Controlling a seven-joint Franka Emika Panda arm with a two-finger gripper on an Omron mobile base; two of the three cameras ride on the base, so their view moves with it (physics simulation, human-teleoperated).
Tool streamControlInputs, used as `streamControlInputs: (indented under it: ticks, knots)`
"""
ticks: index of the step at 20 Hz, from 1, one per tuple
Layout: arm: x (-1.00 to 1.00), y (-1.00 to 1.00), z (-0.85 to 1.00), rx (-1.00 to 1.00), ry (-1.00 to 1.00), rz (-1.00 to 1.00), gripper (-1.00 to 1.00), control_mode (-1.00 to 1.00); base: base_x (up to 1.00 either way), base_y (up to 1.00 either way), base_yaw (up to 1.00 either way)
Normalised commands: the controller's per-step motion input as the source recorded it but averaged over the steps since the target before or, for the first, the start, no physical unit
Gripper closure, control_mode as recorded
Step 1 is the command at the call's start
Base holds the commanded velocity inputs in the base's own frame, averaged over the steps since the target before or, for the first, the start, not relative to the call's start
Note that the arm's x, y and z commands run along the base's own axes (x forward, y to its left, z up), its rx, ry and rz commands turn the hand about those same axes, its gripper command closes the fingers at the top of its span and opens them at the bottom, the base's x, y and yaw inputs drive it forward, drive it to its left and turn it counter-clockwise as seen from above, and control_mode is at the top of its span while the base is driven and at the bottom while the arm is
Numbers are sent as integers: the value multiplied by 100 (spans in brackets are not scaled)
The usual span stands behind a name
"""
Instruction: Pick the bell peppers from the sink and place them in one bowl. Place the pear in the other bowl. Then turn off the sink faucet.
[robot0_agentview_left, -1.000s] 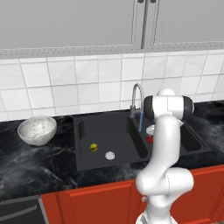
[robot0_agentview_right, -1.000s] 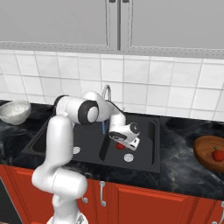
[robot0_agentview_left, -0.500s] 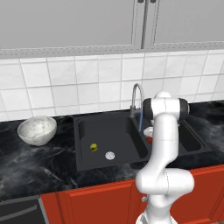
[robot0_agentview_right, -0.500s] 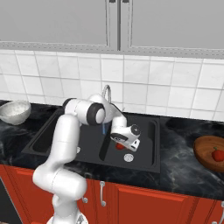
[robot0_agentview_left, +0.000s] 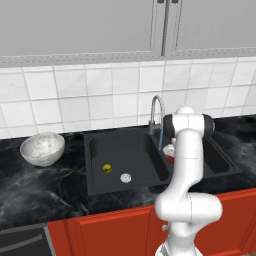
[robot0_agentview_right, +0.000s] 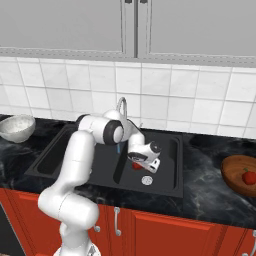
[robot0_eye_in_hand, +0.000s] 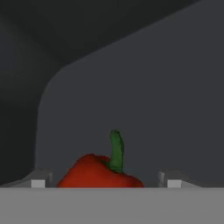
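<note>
Pear lies in the sink's left basin; a red bell pepper sits in the right, between the gripper's spread, untouching fingertips. Likely light, glossy, slippery: grasp its body, not the stem.

We find no readable text; no labels, brands, numbers or signs on anything in these views; nothing for us to transcribe here.
</note>
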Motion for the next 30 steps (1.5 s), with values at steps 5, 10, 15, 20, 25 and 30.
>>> streamControlInputs:
  ticks: [5, 10, 15, 20, 25, 30]
  knots:
    - [12, 34, -7, 0, 0, -7, 100, -100, 0, 0, 0]
    - [-1, -40, 22, 2, 0, -10, 100, -100, 0, 0, 0]
    - [-4, -97, 88, 7, -3, -6, 100, -100, 0, 0, 0]
    - [-18, -52, 100, 3, -7, -1, 100, -100, 0, 0, 0]
    - [-35, -7, 100, 0, -10, 0, 100, -100, 0, 0, 0]
    - [-45, 0, 100, -4, 2, 0, 100, -100, 0, 0, 0]
